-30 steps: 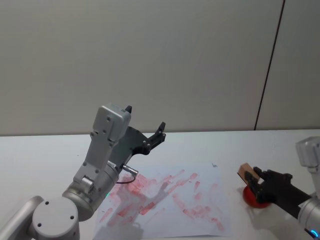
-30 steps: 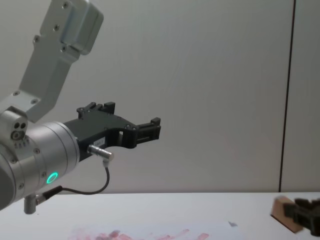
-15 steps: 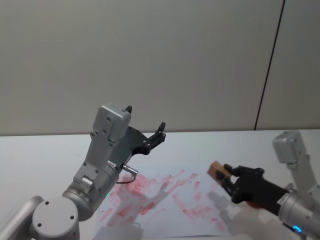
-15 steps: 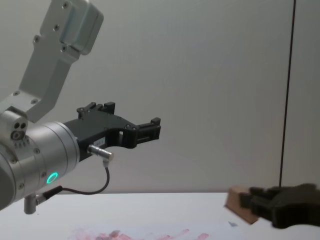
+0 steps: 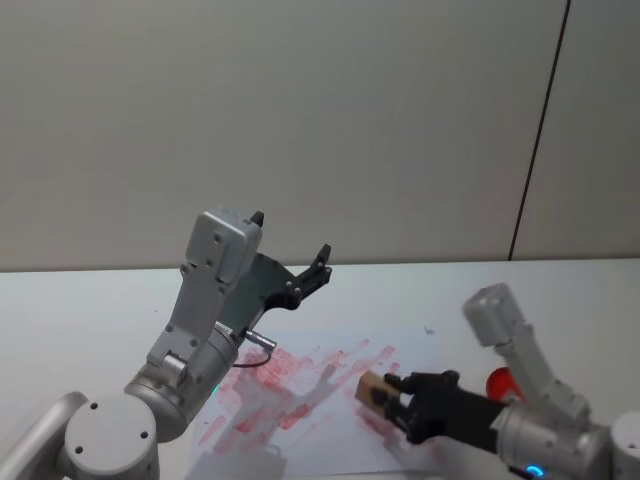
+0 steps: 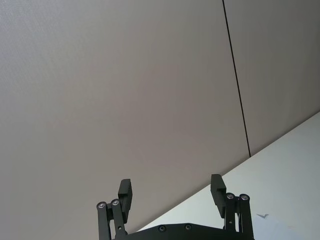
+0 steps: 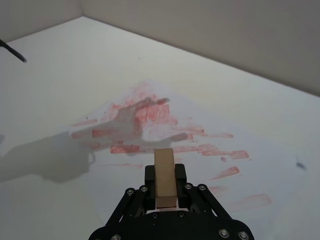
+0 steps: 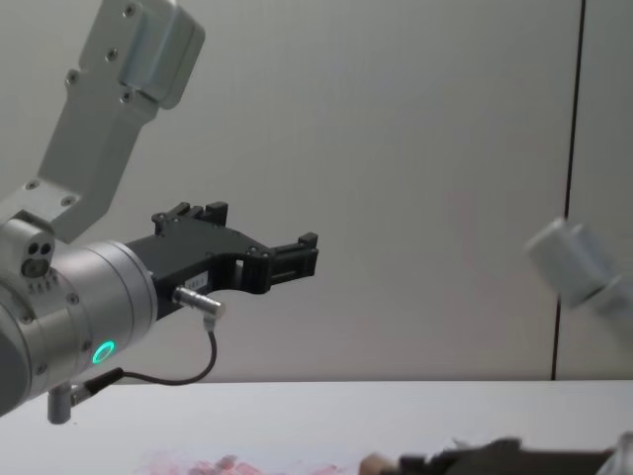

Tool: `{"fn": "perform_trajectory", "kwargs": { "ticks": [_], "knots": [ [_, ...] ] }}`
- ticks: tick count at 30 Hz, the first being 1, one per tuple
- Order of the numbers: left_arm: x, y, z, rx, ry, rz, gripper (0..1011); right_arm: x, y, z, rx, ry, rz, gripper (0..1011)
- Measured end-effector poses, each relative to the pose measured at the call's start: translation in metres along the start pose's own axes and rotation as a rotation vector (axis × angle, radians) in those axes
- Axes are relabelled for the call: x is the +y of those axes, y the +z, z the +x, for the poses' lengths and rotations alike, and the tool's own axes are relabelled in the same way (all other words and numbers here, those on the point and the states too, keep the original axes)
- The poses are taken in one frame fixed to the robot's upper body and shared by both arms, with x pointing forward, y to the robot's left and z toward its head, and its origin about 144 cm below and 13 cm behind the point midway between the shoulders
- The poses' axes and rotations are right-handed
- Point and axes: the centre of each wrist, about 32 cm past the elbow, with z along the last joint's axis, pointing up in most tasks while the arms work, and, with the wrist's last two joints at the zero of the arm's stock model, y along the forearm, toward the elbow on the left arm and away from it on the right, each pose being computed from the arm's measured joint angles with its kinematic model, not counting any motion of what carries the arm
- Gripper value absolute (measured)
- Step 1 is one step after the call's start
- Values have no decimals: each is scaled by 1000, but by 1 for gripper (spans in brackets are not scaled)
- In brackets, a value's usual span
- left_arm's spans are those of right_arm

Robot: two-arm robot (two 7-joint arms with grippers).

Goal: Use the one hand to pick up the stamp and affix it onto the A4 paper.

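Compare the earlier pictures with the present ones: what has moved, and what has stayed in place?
The right gripper, shut on the stamp throughout, carried it leftward from above the red pad to low over the A4 paper, above its inked area. The left gripper stayed raised and open; the paper did not shift.

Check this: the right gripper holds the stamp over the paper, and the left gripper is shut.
Wrong on the left gripper: the left wrist view shows it open, fingers apart. The right gripper does hold the stamp over the paper.
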Motion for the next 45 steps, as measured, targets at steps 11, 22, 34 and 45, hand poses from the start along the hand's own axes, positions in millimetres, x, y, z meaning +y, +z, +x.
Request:
{"fn": "perform_trajectory", "kwargs": {
  "ticks": [11, 22, 34, 45],
  "knots": [
    [0, 0, 0, 0, 0, 0, 1001, 35, -9, 0, 29, 53, -87, 214],
    [0, 0, 0, 0, 0, 0, 1002, 48, -12, -1, 18, 64, -115, 214],
    [0, 0, 0, 0, 0, 0, 1002, 37, 0, -2, -29, 62, -52, 216],
    [0, 0, 0, 0, 0, 0, 1001, -10, 26, 7, -68, -29, 77, 216]
  ]
}}
